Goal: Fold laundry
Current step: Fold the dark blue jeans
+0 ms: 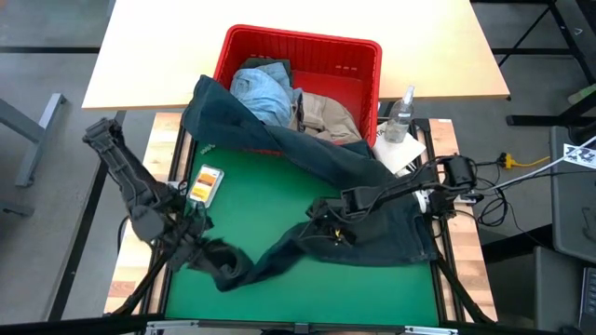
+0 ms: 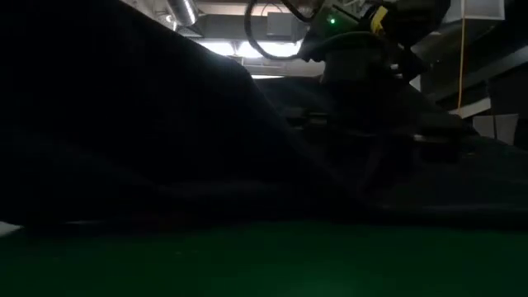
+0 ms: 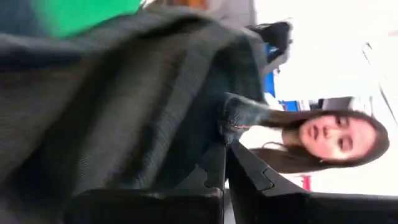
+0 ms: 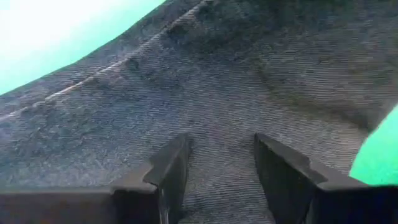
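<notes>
While the left gripper (image 1: 207, 249) pinches a leg end of the dark navy jeans (image 1: 372, 223), the right gripper (image 4: 221, 168) rests spread apart on their denim

A pale tabletop (image 1: 298, 42) stands over grey floor (image 1: 47, 186) (ceiling strip light (image 2: 186, 11), possibly fluorescent).

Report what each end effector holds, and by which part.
Left end effector grips the dark navy jeans at a leg end. Right end effector is open over them.
</notes>
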`<state>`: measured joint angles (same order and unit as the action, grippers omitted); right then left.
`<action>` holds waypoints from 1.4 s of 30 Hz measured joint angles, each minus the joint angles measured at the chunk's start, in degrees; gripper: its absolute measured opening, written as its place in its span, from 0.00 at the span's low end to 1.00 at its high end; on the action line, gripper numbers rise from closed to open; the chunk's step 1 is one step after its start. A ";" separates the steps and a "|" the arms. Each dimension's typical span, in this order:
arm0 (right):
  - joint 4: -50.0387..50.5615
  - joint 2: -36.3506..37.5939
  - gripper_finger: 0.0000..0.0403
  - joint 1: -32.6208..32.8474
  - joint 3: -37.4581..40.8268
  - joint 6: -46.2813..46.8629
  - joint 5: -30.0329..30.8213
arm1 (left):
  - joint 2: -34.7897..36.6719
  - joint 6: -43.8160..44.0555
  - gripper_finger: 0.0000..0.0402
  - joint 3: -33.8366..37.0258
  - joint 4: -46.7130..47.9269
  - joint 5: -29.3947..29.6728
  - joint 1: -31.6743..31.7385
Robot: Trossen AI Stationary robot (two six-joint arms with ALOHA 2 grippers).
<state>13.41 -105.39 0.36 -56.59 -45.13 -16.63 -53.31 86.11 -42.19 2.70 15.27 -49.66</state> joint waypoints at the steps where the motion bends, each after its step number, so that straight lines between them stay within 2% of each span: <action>1: 1.66 0.01 0.46 -0.03 0.00 0.04 -0.34 | -0.03 5.28 0.00 0.00 2.03 -0.01 -1.08; 4: 4.52 -0.01 0.46 -0.04 -0.05 0.34 -0.43 | -0.88 21.83 0.00 -0.02 7.55 -2.55 -4.40; 6: 5.90 0.12 0.46 -0.02 -0.03 0.80 -0.43 | -2.11 31.91 0.00 -0.02 10.26 -7.76 -6.43; 8: 6.92 0.10 0.46 -0.02 -0.01 1.71 -0.41 | -3.50 37.70 0.01 -0.02 11.97 -13.57 -7.74; 10: 8.10 0.06 0.46 -0.02 0.03 2.14 -0.56 | -5.07 38.17 0.02 -0.02 12.02 -15.87 -8.52; 15: 11.80 0.05 0.46 -0.04 0.08 3.13 -2.09 | -9.38 37.98 0.04 -0.02 11.89 -13.39 -8.40; 21: 13.82 0.04 0.46 -0.03 0.16 3.11 -2.35 | -13.61 37.85 0.07 -0.02 10.14 -13.73 -7.86; 34: 13.46 0.01 0.46 -0.02 0.25 3.26 -2.31 | -14.63 36.34 0.23 -0.02 10.12 -12.61 -7.86; 42: 13.45 0.01 0.46 -0.02 0.25 3.29 -2.26 | -14.63 38.12 0.27 -0.02 9.29 -15.26 -8.45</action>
<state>26.87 -105.38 0.34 -56.34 -41.85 -18.90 -67.94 124.23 -42.22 11.99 0.00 -58.11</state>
